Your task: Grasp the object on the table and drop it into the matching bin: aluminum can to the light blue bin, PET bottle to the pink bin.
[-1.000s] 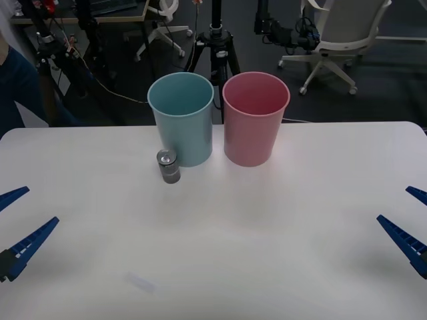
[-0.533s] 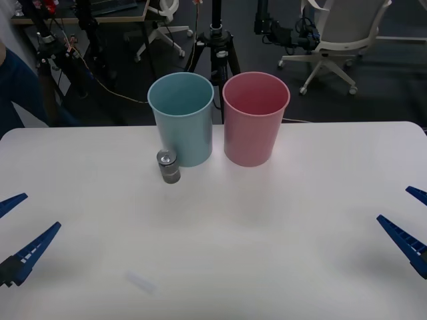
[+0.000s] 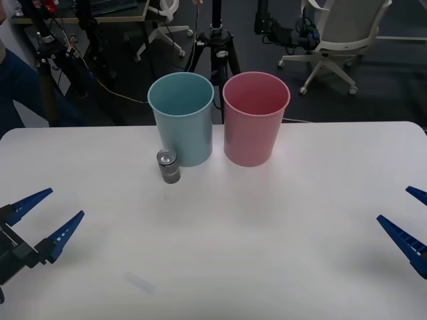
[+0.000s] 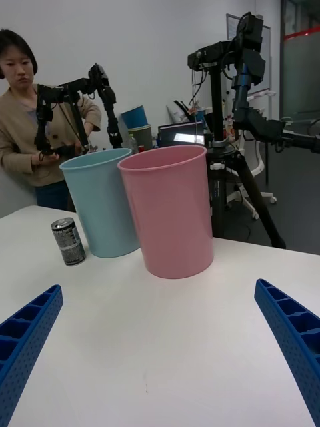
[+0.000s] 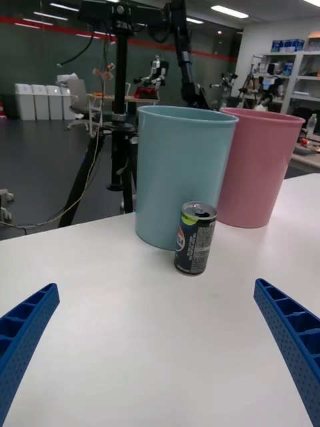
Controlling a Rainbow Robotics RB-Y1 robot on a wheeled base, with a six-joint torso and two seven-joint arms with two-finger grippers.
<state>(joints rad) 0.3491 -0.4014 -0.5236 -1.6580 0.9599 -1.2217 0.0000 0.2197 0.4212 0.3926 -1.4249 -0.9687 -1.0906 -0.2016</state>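
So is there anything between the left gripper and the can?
Nothing visible. The left gripper, jaws open, faces the aluminum can across bare table. The light blue bin stands just behind the can.

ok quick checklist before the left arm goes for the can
1. Aluminum can upright on the table, in front of the light blue bin: ok.
2. Left claw open, over the table's near left edge: ok.
3. Path from left claw to can free of other things: ok.
4. Light blue bin upright, mouth open; inside contents: cannot tell.
5. Pink bin beside the blue one, apart from the can: ok.
6. Right claw open, parked at the table's right edge, out of the way: ok.
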